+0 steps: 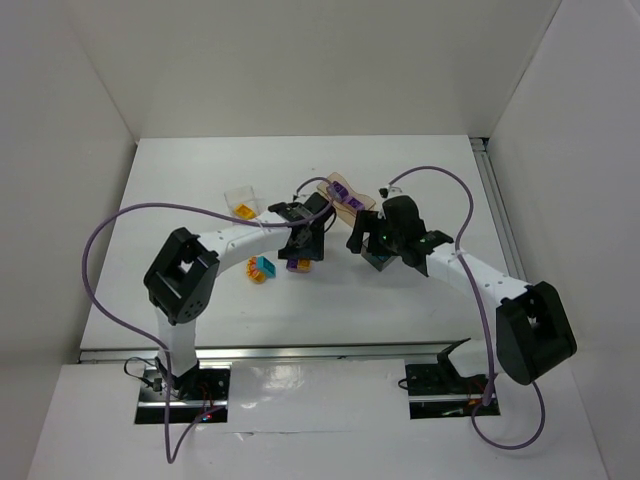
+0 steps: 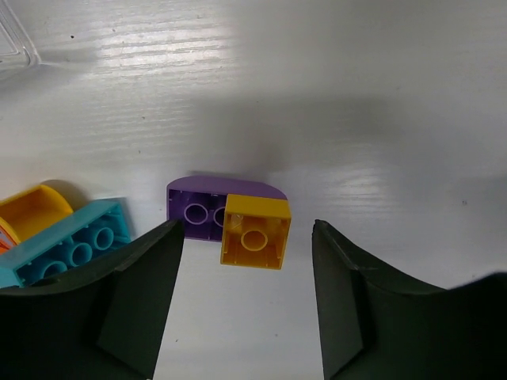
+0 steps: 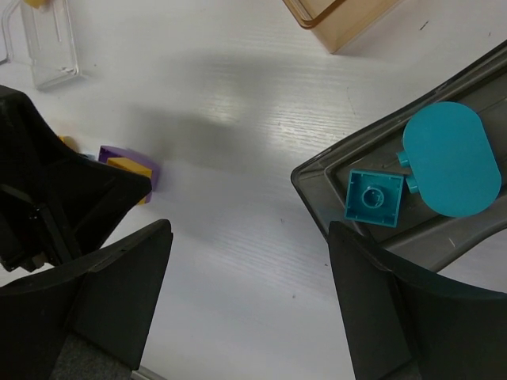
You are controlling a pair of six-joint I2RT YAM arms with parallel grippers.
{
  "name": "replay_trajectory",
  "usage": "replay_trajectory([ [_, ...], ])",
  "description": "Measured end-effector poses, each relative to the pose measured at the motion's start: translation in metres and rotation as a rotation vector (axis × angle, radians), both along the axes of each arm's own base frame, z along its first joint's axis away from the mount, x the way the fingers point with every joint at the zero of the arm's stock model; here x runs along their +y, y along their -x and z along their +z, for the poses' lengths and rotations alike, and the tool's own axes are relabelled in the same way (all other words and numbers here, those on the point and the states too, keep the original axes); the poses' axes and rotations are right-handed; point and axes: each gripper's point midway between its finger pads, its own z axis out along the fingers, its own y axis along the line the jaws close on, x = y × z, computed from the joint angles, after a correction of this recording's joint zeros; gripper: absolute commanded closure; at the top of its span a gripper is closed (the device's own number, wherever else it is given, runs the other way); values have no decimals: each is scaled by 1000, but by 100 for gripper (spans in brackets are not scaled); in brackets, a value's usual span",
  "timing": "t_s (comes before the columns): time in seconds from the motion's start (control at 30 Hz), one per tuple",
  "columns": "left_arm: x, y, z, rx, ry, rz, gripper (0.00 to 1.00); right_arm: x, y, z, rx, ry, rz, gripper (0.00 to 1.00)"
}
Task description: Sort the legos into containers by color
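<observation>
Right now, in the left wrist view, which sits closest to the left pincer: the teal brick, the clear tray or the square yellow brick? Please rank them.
1. Square yellow brick, centred just ahead of the left pincer.
2. Teal brick, off to the left side.
3. Clear tray, far upper-left corner.

I am noting the counter (image 2: 372, 95) glinting, finely grained; the orange lego (image 2: 253, 233) showing smooth glossy plastic; the grey container (image 3: 313, 176) looking satin plastic; the left pincer's fingers (image 2: 142, 301) matt.
</observation>
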Motion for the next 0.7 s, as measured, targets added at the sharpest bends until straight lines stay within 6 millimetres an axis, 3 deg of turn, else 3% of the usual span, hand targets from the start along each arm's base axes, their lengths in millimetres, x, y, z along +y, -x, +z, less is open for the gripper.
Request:
replay_trajectory([
  [0.17,0,4,-13,22,-46,-14,34,0,1,-1,5,-1,3,13],
  [0.27,-2,9,-19,35,-65,-27,43,0,2,-1,3,-2,5,13],
  [0.33,-3,12,-20,39,-71,-33,55,0,1,0,1,-3,5,13],
  [0.5,-5,13,-20,34,-78,-42,74,-1,1,0,1,-4,0,13],
  [0.63,-1,13,-14,35,-78,-57,97,-2,1,0,3,-6,1,13],
  [0.7,0,12,-2,39,-37,-65,100,0,3,1,5,-16,13,13],
])
